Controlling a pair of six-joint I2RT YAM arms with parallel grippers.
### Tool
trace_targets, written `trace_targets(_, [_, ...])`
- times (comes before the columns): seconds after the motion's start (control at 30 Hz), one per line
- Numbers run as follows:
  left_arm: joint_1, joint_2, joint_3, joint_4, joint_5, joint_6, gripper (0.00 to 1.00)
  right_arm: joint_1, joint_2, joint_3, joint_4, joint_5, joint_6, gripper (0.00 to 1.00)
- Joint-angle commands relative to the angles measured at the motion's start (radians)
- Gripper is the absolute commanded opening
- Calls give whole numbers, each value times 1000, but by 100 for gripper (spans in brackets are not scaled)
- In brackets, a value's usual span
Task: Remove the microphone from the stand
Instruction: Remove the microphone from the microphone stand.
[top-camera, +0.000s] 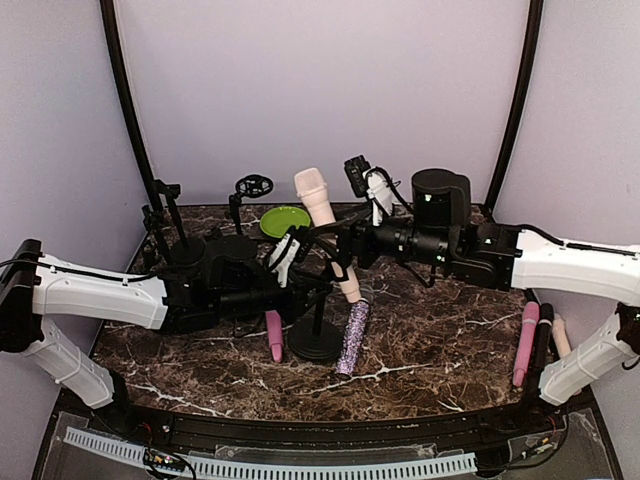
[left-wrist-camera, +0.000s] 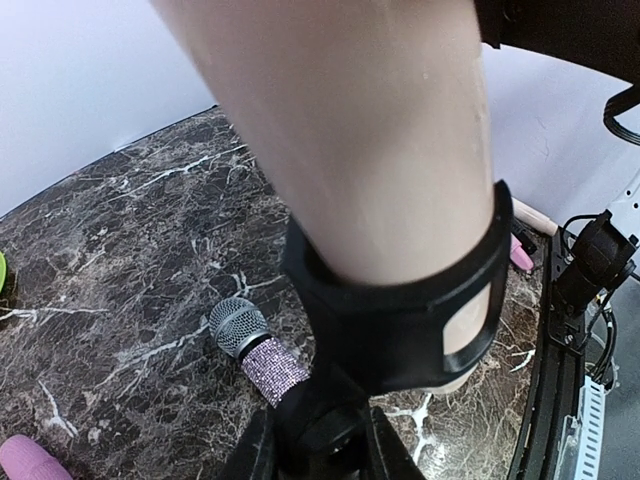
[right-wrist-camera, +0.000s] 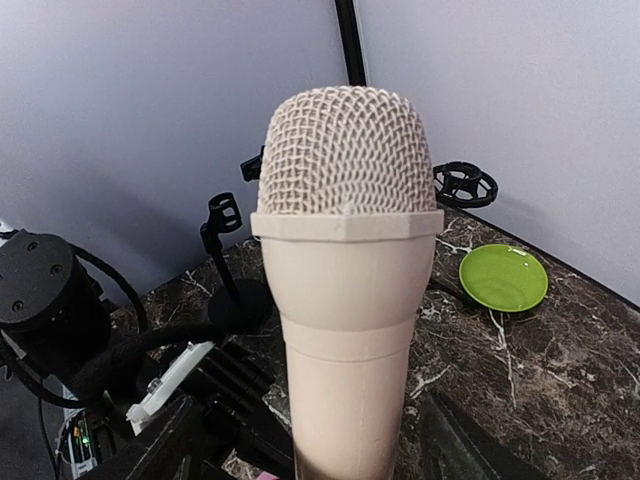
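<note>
Left wrist: left claw (left-wrist-camera: 318, 452) pinching stand (left-wrist-camera: 400, 335), tips cropped | right claw (right-wrist-camera: 320, 448) spread astride microphone (right-wrist-camera: 345, 250)

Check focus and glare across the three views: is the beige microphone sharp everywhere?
Top external: even light, no harsh glare, beige microphone small but sharp. Left wrist: its body fills the frame and looks soft, while the stand clip and glitter microphone are crisper. Right wrist: mesh head crisp, green plate behind slightly soft.
</note>
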Motion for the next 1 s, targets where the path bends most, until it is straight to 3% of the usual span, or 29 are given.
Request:
trace_targets(0.0, [-2, -57, 7, 104, -4, -5, 0, 9, 22, 61, 32, 33, 6, 79])
trace_targets(0.17, [-2, -58, -7, 106, -3, 4, 0, 10, 93, 147, -17, 91, 25, 84])
trace_targets(0.3, [-2, -61, -15, 111, 6, 24, 0, 10, 158, 233, -74, 130, 36, 77])
trace_targets(0.53, [-2, -58, -14, 118, -3, 34, 0, 9, 183, 260, -82, 143, 38, 50])
trace_targets(0.67, [-2, -50, -15, 135, -21, 22, 0, 7, 159, 229, -29, 145, 37, 29])
trace_targets(0.97, [-1, -40, -12, 176, -79, -9, 0, 3, 51, 100, 81, 226, 48, 12])
